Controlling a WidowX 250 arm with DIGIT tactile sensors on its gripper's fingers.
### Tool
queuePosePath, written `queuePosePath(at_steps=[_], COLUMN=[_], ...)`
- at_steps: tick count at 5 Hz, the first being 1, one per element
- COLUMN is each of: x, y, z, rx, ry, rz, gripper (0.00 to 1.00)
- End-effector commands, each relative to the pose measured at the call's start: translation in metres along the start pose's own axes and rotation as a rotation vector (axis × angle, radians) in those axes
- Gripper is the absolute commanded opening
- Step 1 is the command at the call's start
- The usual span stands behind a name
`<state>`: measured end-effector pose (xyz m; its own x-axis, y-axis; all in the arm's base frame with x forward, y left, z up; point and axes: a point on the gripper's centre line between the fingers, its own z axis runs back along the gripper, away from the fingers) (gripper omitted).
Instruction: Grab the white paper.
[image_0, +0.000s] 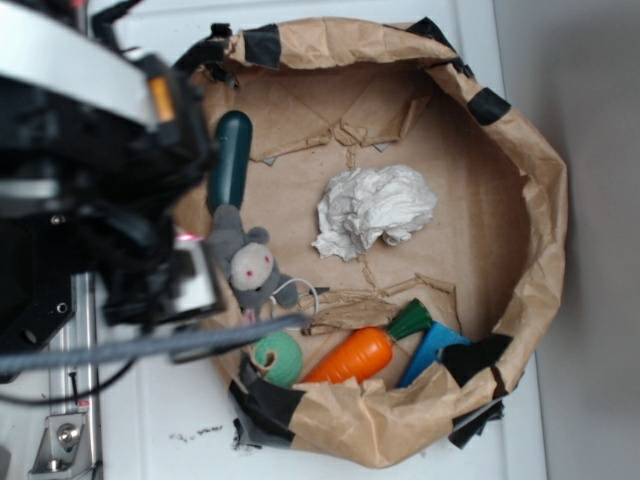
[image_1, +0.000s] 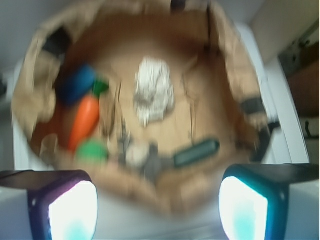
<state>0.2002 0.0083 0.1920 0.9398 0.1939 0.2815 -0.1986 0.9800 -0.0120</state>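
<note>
The white paper (image_0: 375, 210) is a crumpled, lumpy wad lying near the middle of the floor of the opened brown paper bag (image_0: 540, 200). In the wrist view it (image_1: 154, 95) sits ahead of me, centred and far beyond the fingers. My gripper (image_0: 178, 200) is blurred, high at the bag's left rim, well left of the paper. In the wrist view the gripper (image_1: 157, 210) is open and empty, with its two lit pads (image_1: 72, 212) wide apart.
Also in the bag are a grey plush mouse (image_0: 245, 262), a dark teal cylinder (image_0: 230, 158), a green ball (image_0: 277, 358), an orange carrot (image_0: 355, 355) and a blue block (image_0: 432, 350). The mouse and cylinder lie between my gripper and the paper. The bag's rolled rim (image_1: 230, 60) rings everything.
</note>
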Motion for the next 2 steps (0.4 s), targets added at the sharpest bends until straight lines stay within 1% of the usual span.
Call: queuePosePath(at_steps=[1, 2], x=[0.038, 0.049], y=[-0.003, 0.001], z=[-0.068, -0.110], rx=[0.025, 0.038], ry=[-0.095, -0.024], rz=[-0.034, -0.051], gripper=[1.00, 1.00])
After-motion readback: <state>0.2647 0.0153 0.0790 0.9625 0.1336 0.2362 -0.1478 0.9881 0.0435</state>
